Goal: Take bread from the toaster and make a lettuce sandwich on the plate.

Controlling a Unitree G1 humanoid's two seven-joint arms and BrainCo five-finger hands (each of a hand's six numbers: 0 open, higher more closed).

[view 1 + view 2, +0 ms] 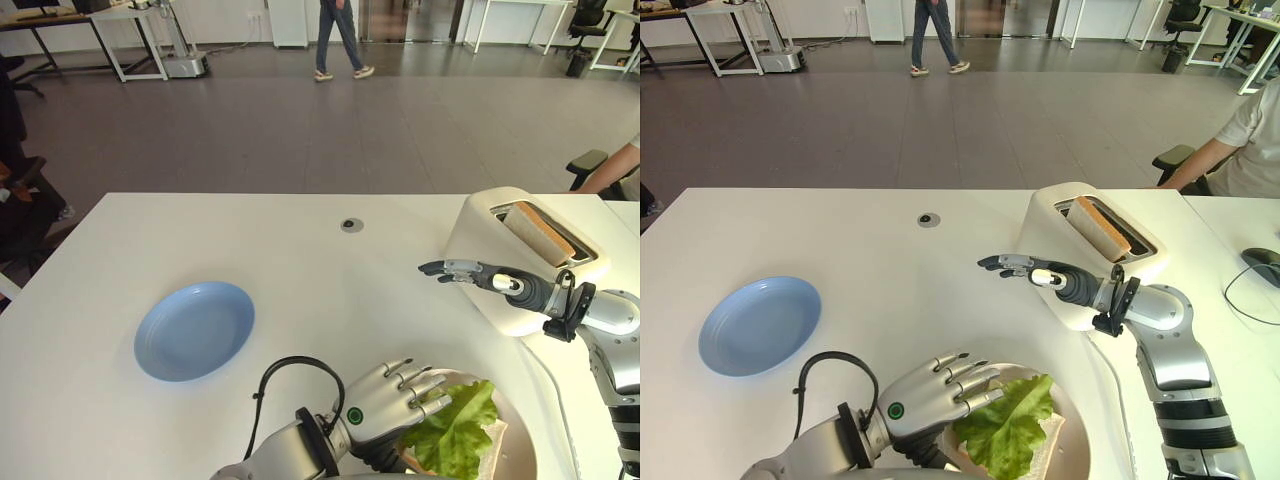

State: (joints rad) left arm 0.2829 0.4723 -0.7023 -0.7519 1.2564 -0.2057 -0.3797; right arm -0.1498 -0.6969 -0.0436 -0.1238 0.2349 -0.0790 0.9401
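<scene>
Standing upright in toaster [480, 235]: bread [540, 232] | long axis far-left to near-right

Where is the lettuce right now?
The lettuce lies on a bread slice on the beige plate, right of centre at the near edge of the table, just beside the left hand.
</scene>
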